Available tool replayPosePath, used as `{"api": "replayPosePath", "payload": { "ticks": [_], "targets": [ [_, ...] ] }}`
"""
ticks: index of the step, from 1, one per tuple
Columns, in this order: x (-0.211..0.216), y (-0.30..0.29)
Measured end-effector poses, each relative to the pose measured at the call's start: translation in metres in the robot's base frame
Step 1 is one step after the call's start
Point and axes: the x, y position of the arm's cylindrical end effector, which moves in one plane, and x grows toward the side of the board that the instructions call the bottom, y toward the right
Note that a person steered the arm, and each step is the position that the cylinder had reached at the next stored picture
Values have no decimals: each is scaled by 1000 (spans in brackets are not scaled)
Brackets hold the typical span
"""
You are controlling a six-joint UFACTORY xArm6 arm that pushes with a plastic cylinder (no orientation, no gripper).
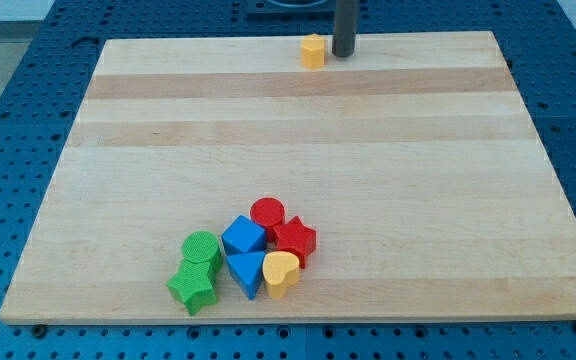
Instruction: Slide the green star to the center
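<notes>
The green star (192,287) lies near the view's bottom edge of the wooden board (298,130), left of centre. A green round block (202,247) touches it from above. My tip (343,52) is at the view's top, just right of a yellow block (313,50), far from the green star.
To the right of the green star sits a tight cluster: a blue cube (243,238), a blue triangle (247,271), a red cylinder (267,213), a red star (293,240) and a yellow heart (280,273). The board rests on a blue perforated table (18,90).
</notes>
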Motion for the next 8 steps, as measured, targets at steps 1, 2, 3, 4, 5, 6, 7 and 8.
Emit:
{"api": "replayPosePath", "payload": {
  "ticks": [1,2,3,4,5,6,7,8],
  "targets": [
    [0,-23],
    [0,-30],
    [2,-15],
    [40,58],
    [92,150],
    [154,220],
    [242,266],
    [337,266]
  ]
}}
